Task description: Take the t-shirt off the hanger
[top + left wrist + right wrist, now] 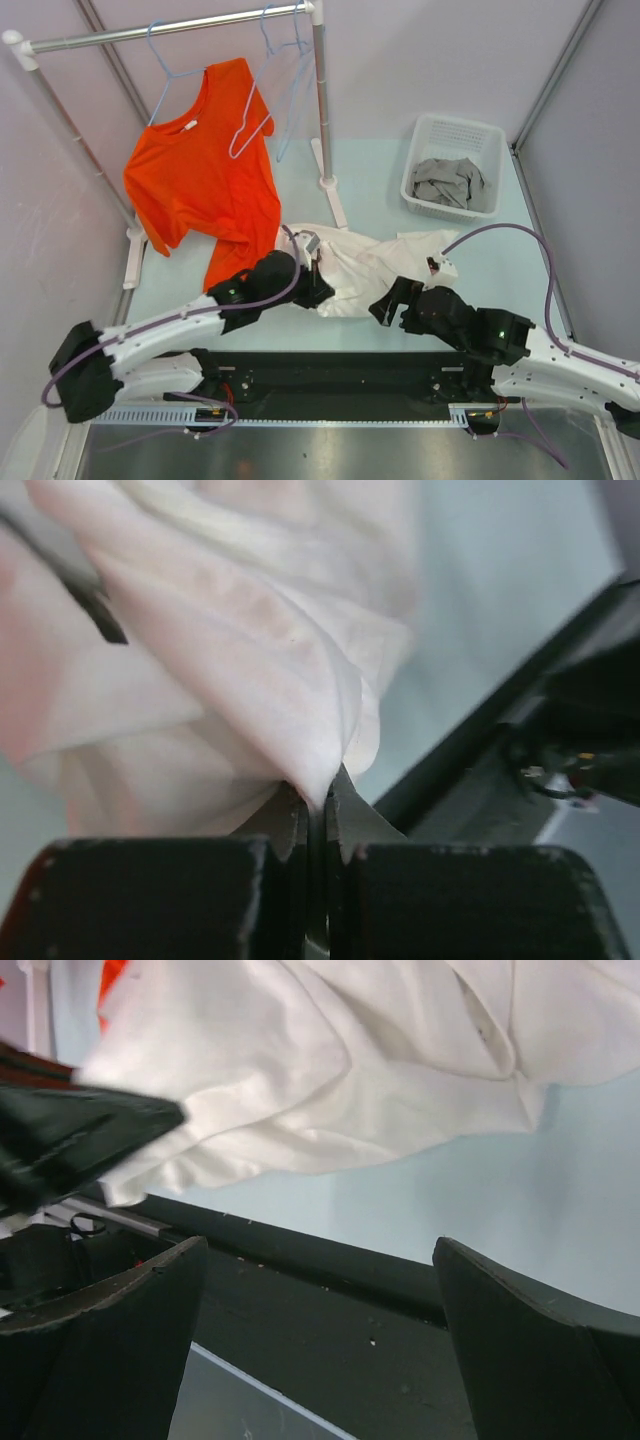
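Jaws of L arm [160, 335], stretched low, clench white shirt [365, 268]; R jaws gape.

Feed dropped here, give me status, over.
Left pincer shut on fold of white t-shirt. Right pincer open, empty, near it. Shirt crumpled on table. Orange t-shirt hangs from rail behind; nothing blocking.

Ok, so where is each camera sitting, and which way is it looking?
Top external: above and behind the arms, looking down at the table; shows the left arm and right arm.
Left wrist: on the left arm's wrist, looking along the left gripper, shut on the white t-shirt.
Right wrist: on the right arm's wrist, looking low across the table past the open right gripper at that shirt.
Shared: all three views show the white t-shirt.
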### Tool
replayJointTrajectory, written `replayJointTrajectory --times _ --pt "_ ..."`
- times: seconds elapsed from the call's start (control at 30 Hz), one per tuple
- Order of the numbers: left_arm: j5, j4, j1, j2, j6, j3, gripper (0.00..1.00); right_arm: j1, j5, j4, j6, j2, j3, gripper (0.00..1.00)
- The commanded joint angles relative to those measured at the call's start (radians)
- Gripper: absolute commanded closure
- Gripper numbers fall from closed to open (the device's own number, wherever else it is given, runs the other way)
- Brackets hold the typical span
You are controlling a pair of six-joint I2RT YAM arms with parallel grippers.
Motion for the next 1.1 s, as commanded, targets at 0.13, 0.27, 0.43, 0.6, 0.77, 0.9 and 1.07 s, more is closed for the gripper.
replayJointTrajectory --times 0.13,0.27,0.43,0.6,0.77,0.9,1.07 --pt "0.291 -0.002 0.005 -0.288 0.085 0.184 1.00 -0.021 -0.088 0.204 -0.148 -0.052 0.002 0.00" --pt "0.351 -0.031 0.005 -0.296 0.053 0.250 1.00 -0.012 -0.105 0.252 -0.245 -0.036 0.014 0.00" --pt "0.375 -0.017 0.008 -0.273 0.013 0.274 1.00 0.017 -0.092 0.379 -0.341 -0.026 0.000 0.00" --pt "0.471 0.073 0.011 -0.211 -0.053 0.293 1.00 0.049 -0.030 0.563 -0.510 0.026 -0.028 0.00" --pt "0.377 0.004 0.046 -0.079 -0.052 0.337 1.00 0.055 0.167 0.406 -0.399 0.136 0.084 0.00" --pt "0.340 0.084 0.100 0.055 -0.023 0.305 1.00 0.055 0.308 0.017 -0.073 0.187 0.150 0.01" --pt "0.377 0.018 0.106 0.299 0.086 0.460 0.76 0.057 0.253 0.086 -0.028 0.107 0.040 0.00"
